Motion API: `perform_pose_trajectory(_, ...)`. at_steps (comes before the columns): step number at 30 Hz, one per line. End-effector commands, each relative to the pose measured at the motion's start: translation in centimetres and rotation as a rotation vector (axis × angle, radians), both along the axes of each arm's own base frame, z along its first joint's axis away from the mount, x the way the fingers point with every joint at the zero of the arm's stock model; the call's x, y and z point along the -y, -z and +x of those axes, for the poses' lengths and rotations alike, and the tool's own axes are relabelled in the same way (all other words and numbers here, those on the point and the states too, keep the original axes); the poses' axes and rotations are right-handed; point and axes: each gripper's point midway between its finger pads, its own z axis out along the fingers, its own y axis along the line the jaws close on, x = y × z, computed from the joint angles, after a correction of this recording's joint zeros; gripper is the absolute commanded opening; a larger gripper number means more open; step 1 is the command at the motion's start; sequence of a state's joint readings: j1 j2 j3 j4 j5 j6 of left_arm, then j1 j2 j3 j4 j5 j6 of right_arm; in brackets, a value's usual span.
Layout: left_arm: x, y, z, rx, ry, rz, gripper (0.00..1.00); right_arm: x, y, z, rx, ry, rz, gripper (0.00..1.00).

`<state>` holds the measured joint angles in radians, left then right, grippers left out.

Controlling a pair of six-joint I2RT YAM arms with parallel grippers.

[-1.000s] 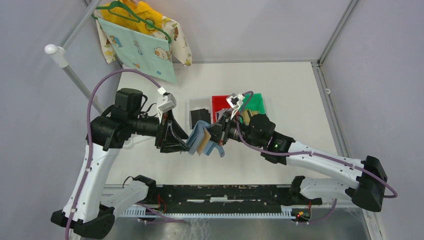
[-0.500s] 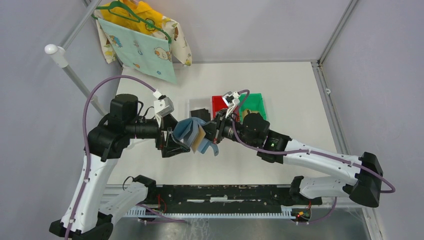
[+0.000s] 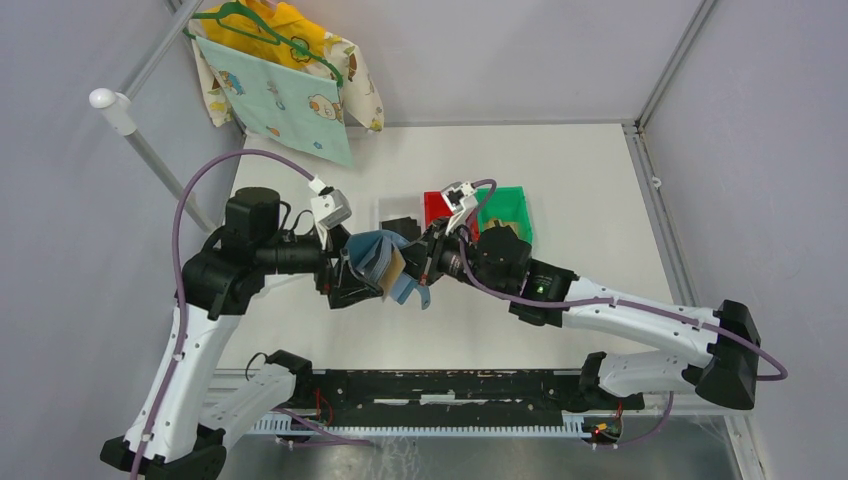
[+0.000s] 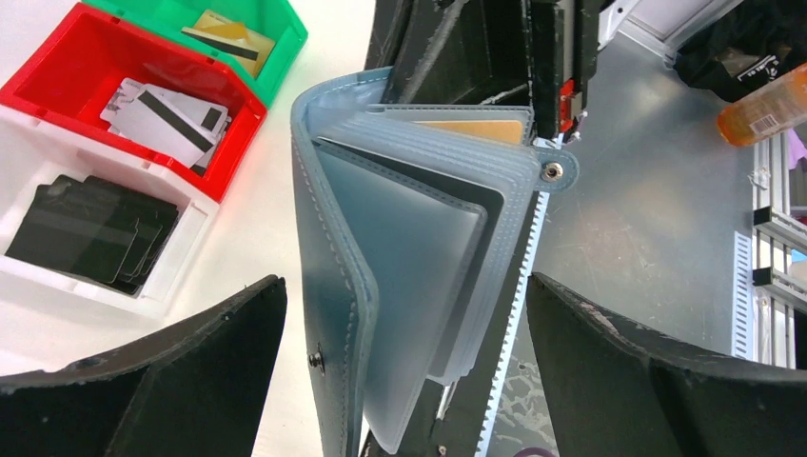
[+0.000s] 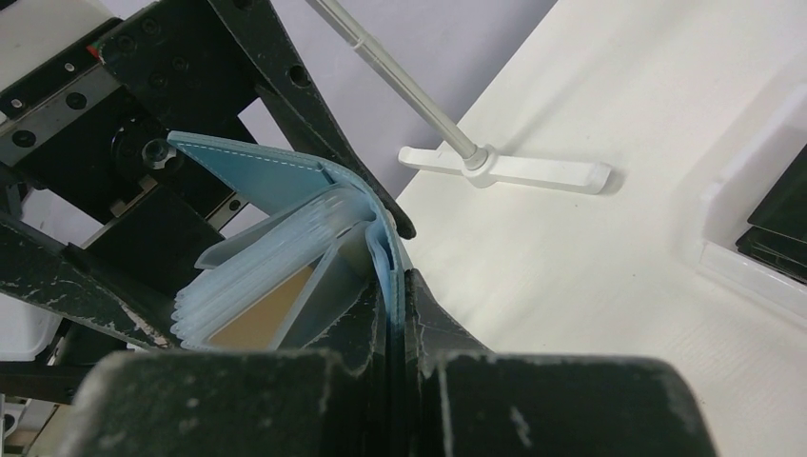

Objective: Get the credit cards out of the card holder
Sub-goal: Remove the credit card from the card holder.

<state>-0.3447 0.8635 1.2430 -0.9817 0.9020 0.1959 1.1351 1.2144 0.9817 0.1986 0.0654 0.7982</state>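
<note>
Slate-blue and fanned open, the card holder (image 3: 383, 262) is hanging above the middle of the table (image 3: 560, 180) in the overhead view, between the two grippers. The right gripper (image 3: 426, 264) is pinching its right side, while the left gripper (image 3: 350, 272) is standing released, spread wide around its left side. Just beyond them, toward the table's far edge, a white bin (image 3: 400, 212), a red bin (image 3: 436, 202) and a green bin (image 3: 508, 208) are sitting in a row. From the left wrist, the holder is filling the gap between the black fingers (image 4: 162, 381), with a gold-tan card (image 4: 476, 126) showing in a far pocket. Black credit cards (image 4: 90, 233) are lying in the white bin, striped white-grey ones in the red bin, a gold one in the green bin. From the right wrist, the jaws are clamping tight on the holder's cover edge, with its clear sleeves (image 5: 238, 286) fanning away to the left.
</note>
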Motion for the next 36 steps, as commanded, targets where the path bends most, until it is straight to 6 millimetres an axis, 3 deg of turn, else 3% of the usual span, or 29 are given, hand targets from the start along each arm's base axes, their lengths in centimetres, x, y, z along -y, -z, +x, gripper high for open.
perform_pose_trajectory(1,0.0,-0.4,1.1,0.030,-0.040,-0.007,1.00,0.0,-4.8,0.2,0.045,0.022,0.120,0.00)
perform_pose_trajectory(5,-0.2,0.0,2.3,0.050,-0.101,0.008,0.98,0.2,-4.7,0.3,0.045,0.031,0.124,0.00)
perform_pose_trajectory(11,-1.1,0.6,4.4,0.077,-0.195,0.057,0.86,0.7,-4.7,0.0,0.050,0.030,0.138,0.00)
perform_pose_trajectory(16,-1.0,-0.8,3.6,0.118,-0.175,0.033,0.81,1.6,-4.8,-0.1,0.068,0.042,0.150,0.00)
perform_pose_trajectory(24,-1.2,-1.6,3.4,0.138,-0.172,0.032,0.73,1.2,-5.1,-1.1,0.086,-0.015,0.180,0.00)
perform_pose_trajectory(28,-1.2,-1.7,3.5,0.137,-0.175,0.034,0.62,1.2,-5.7,-1.9,0.109,-0.059,0.210,0.00)
perform_pose_trajectory(36,-0.9,-2.5,2.6,0.156,-0.130,0.016,0.55,2.3,-7.6,-3.9,0.194,-0.139,0.322,0.00)
